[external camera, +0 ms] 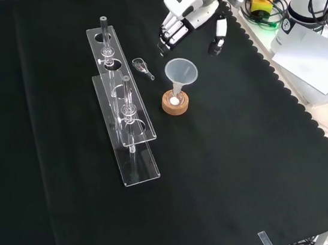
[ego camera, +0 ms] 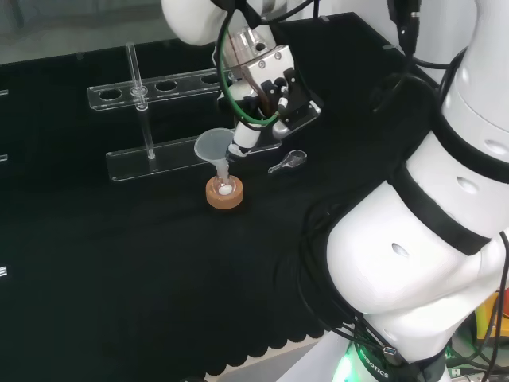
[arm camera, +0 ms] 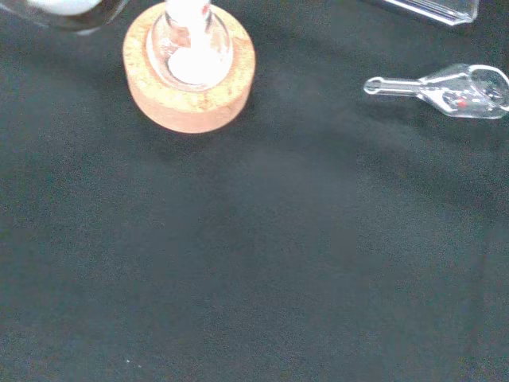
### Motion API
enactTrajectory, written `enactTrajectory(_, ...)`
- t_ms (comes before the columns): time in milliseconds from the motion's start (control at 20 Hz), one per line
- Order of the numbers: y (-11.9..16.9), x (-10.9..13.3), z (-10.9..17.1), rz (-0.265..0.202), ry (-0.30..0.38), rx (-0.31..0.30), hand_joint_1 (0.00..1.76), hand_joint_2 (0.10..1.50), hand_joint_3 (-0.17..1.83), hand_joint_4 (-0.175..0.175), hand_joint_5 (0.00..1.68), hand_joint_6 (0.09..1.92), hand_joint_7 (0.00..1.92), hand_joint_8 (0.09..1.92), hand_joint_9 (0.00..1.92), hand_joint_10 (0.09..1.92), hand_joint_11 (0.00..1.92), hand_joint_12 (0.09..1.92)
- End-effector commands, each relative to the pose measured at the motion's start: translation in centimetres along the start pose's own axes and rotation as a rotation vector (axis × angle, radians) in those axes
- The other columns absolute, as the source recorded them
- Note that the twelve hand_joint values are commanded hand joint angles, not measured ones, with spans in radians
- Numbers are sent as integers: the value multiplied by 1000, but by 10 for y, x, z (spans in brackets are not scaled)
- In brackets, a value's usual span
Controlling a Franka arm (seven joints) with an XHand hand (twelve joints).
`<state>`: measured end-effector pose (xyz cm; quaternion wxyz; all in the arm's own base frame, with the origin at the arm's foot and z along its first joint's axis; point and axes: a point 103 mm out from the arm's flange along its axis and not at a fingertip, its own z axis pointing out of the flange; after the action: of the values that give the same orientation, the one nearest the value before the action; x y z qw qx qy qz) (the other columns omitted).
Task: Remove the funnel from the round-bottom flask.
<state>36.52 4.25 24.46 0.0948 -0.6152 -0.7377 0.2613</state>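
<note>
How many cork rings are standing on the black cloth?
1. The cork ring stands near the middle of the cloth in the front view, under the round-bottom flask that carries the funnel. None seems hidden.

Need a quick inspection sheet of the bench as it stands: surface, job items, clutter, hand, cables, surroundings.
Surface: black cloth over the bench, scalloped edge at front-view right.
Job's things: clear funnel seated in the round-bottom flask, which sits on a cork ring; something white inside the flask.
Clutter: clear test-tube rack holding glass tubes; small clear scoop lying on the cloth between rack and funnel.
Hand: hand above the cloth, beyond the funnel in the front view, fingers pointing down, relaxed, holding nothing, not touching the funnel.
Cables: green and black cables along the wrist; more off the bench at front-view right.
Surroundings: paper sheet and equipment beyond the cloth edge.
</note>
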Motion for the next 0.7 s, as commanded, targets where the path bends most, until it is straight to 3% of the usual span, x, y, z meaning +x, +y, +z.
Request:
enactTrajectory(50,7,16,-3,-23,-22,-3,687,622,408,-56,8,87,0,410,161,850,458,1412)
enactTrajectory(700,23,37,-2,-33,-95,57,692,623,357,-52,0,87,0,87,8,885,467,1416)
